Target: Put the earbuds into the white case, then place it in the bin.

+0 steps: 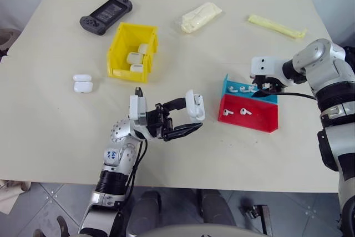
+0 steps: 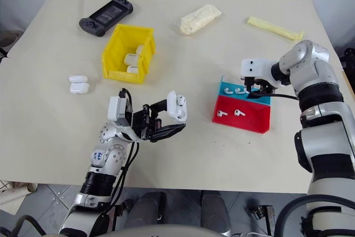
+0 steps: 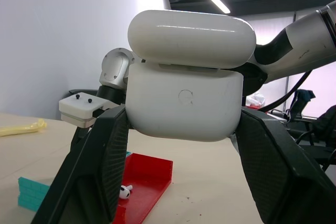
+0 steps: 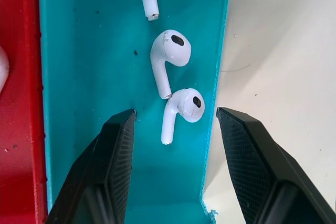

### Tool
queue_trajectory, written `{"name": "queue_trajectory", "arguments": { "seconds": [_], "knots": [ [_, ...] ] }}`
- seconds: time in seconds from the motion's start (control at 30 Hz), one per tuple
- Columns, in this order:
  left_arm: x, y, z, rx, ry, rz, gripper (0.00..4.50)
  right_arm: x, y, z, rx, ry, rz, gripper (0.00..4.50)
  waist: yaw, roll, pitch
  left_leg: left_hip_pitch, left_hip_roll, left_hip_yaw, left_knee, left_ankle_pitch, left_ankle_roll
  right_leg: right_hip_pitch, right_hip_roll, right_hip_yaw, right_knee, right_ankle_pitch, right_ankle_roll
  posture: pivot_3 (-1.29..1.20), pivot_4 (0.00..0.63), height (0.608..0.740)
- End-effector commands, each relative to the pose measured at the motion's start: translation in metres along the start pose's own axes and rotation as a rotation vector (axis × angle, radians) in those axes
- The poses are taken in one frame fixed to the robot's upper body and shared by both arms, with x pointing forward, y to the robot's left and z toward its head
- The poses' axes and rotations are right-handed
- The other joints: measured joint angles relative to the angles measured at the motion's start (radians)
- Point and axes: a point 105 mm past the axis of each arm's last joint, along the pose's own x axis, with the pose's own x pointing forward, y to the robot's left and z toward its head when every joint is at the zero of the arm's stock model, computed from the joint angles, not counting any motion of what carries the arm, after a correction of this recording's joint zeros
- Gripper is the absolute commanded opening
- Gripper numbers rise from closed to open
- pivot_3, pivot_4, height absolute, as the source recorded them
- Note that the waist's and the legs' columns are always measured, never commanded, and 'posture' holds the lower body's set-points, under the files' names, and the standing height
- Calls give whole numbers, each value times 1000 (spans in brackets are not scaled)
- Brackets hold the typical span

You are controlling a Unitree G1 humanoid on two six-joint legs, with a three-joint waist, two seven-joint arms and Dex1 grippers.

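My left gripper is shut on the white case, holding it up in front of me with its lid tipped open. My right gripper hangs low over the blue half of the tray. It is open, its jaws standing on either side of one earbud without touching it. Two more earbuds lie just beyond on the blue floor. Another pair lies in the red half. The yellow bin stands at the far left of centre with several white cases inside.
One more white case lies on the table left of the bin. A black game controller sits at the back left, a cream packet at the back centre, and a yellow strip at the back right.
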Motion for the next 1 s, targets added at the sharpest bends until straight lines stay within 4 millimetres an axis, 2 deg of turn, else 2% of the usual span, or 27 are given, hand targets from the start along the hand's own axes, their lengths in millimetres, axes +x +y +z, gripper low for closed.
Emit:
{"name": "queue_trajectory", "arguments": {
  "seconds": [0.03,0.07,0.4,1.0],
  "knots": [
    [5,-3,7,29,-19,-29,2709,0,3,-6,40,10,23,1728,0,0,0,0,0,0,0,0,0,0,0,0,0,0,0,0,150,740],
    [6,-3,7,29,-20,-29,2709,0,4,-6,44,7,24,1384,0,0,0,0,0,0,0,0,0,0,0,0,0,0,0,0,150,740],
    [7,-2,7,23,-23,-37,2709,2,4,-8,56,2,8,1384,0,0,0,0,0,0,0,0,0,0,0,0,0,0,0,0,150,740],
    [6,-3,7,27,-18,-32,2709,10,4,6,155,-66,15,1384,-2,0,0,0,0,0,0,0,0,0,0,0,1,0,0,0,150,740]
  ]
}}
